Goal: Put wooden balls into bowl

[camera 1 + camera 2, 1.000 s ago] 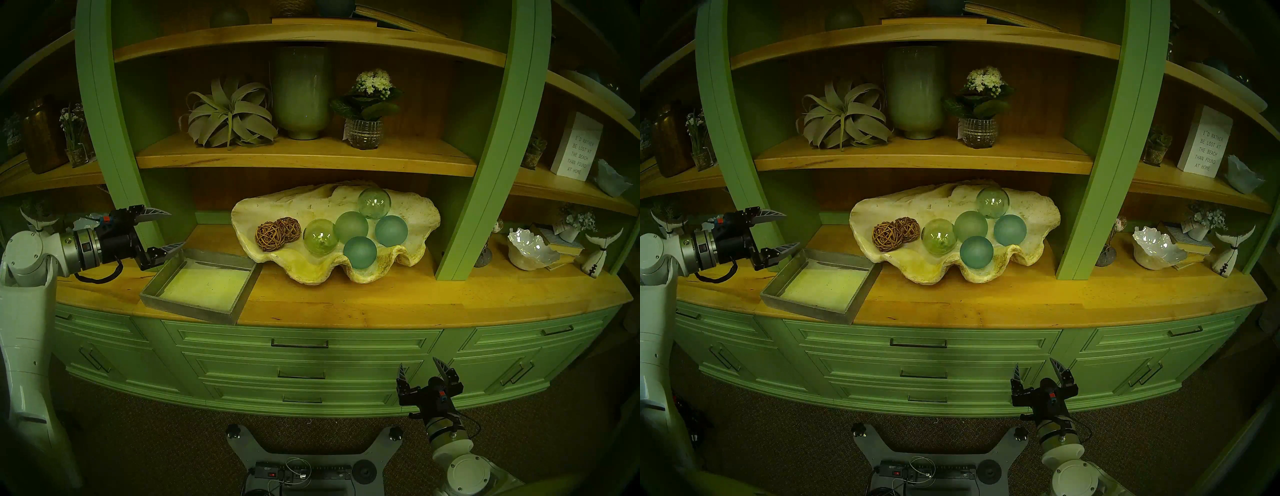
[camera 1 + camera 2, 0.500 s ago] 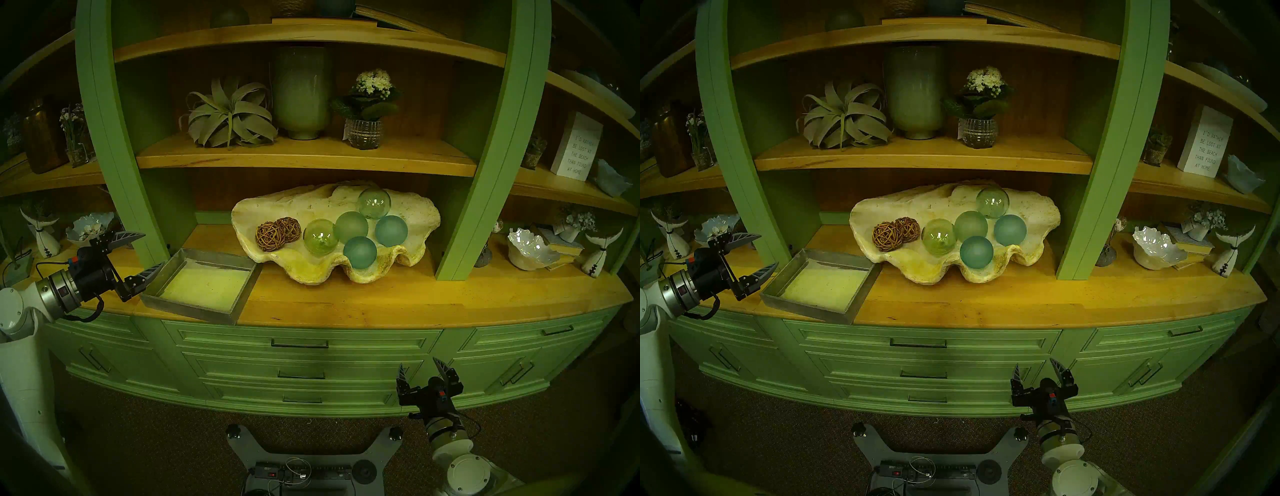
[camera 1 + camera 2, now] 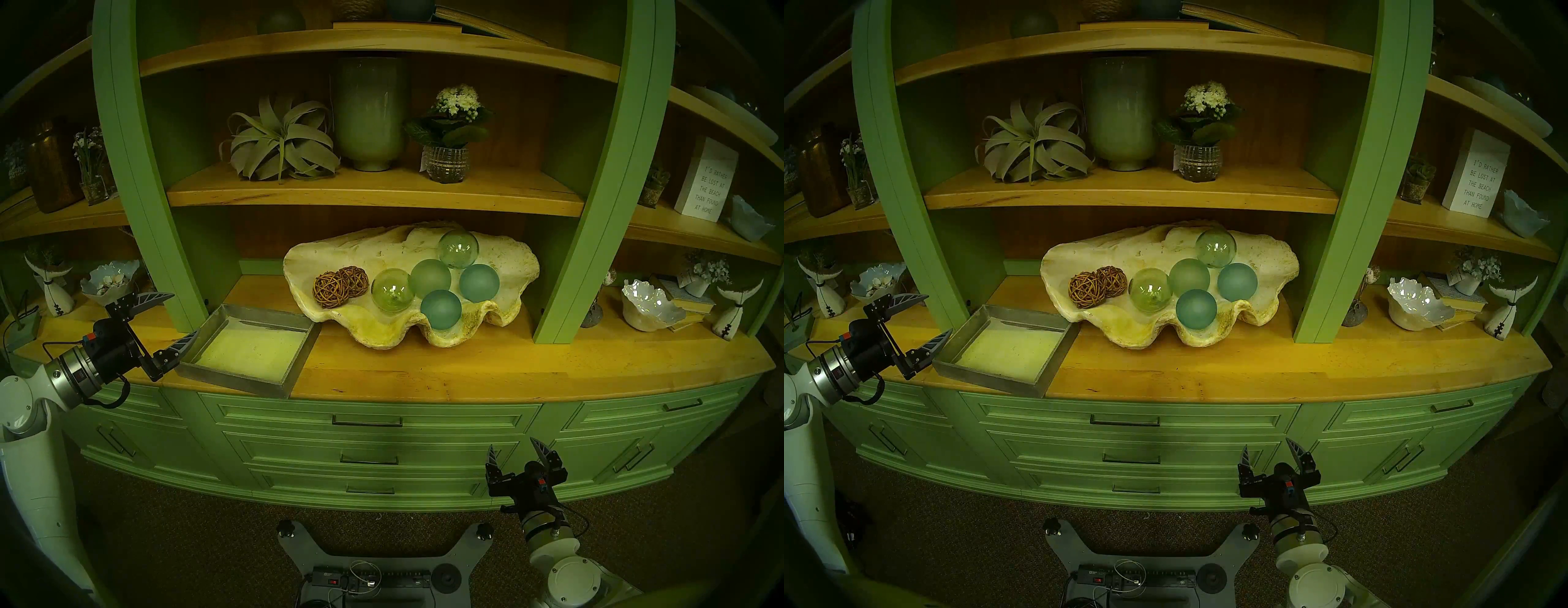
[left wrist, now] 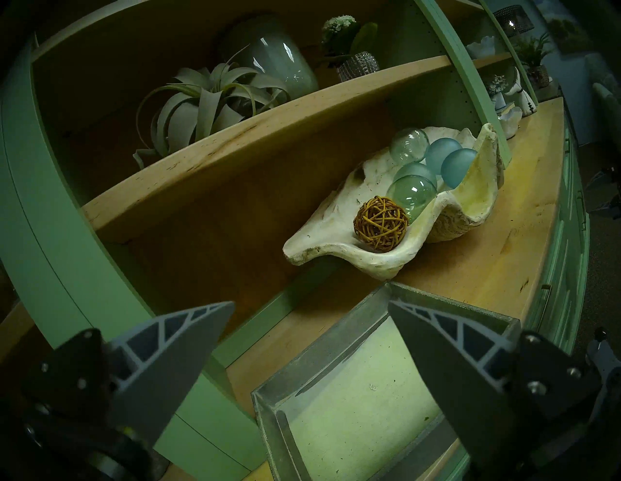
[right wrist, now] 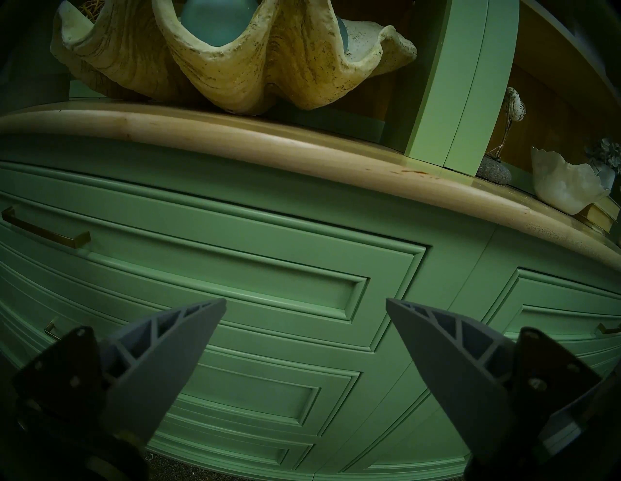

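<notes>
- Left gripper (image 3: 172, 316) has pulled back + dropped since a sec ago: it was up beside the green upright, now sits low at the tray's (image 3: 237, 378) left edge, lower finger near the tray's rim; whether it touches, can't tell. Fingers apart, nothing between them.
- Right gripper (image 3: 515, 452) hasn't shifted; parked low in front of the drawers, fingers apart, empty.
- Wooden balls (image 3: 339, 286): both already lie in the bowl (image 3: 509, 254), at its left end, touching each other, the back one just beside a clear green glass sphere (image 3: 392, 291). Left wrist view shows only one ball clearly (image 4: 381, 223). Tray looks bare. Judged from that, task looks done; arm prob. retreating.
- Risks: the lower finger is close to the tray wall, so any further sideways swing could nudge or drag the tray along the worktop (image 3: 509, 365). Tray's far corner is just beside the bowl, so a hard shove might bump it + set the spheres rolling.
- Materials: balls are brown openwork woven twig, round, look light. Bowl is a giant clam shell, cream-yellow, rough + stony, wavy scalloped rim. Spheres smooth glass, some clear, some frosted blue-green. Tray shallow, square, dull grey, pale floor.
</notes>
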Tool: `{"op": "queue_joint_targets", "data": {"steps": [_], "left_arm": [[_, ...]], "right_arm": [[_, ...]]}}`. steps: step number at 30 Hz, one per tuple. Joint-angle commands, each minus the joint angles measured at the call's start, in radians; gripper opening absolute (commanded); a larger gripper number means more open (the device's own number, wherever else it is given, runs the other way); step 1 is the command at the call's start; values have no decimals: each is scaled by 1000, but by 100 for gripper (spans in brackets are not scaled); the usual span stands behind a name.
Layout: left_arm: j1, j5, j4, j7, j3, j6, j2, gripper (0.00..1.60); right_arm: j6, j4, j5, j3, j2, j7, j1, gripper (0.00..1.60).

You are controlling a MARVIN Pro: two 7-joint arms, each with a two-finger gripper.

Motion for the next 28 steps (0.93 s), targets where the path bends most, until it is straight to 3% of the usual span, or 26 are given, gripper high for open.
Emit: {"op": "queue_joint_targets", "data": {"steps": [1, 28], "left_arm": [[-40, -36, 19, -29, -2, -10, 50, 160], [-60, -34, 30, -58, -7, -12, 44, 160]], "right_arm": [[-4, -30, -1, 3, 1, -1, 2, 160], [-4, -31, 0, 3, 1, -1, 2, 160]]}}
